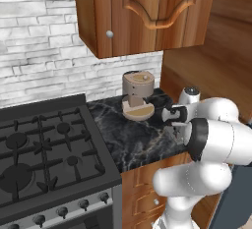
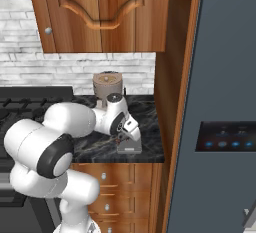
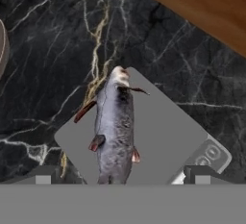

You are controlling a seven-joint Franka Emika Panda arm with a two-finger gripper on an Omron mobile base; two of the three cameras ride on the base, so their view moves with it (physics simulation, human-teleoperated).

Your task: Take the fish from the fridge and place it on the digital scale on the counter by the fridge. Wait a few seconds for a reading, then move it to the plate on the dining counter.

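Fridge (image 2: 220, 77): door fills your right side, blue-lit panel facing you. Counter (image 1: 133, 139): narrow marble top btwn stove (image 1: 44, 149) and fridge side; coffee machine (image 1: 138, 95) at its back edge, clear of the work. Scale (image 3: 158, 127): near the counter's front edge, fridge end. Fish (image 3: 115, 127): lying on the scale toward one edge, head away from the hand, so it's placed for weighing. Gripper (image 3: 120, 180) directly above; tips stand wide apart either side, gripping nothing. Judgement: you're at the wait-for-reading step.

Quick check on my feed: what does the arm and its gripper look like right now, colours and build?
The arm is glossy white with rounded, bulbous links and dark charcoal joint bands. The gripper is pale grey-white with small dark grey finger tips. No cables or markings visible.
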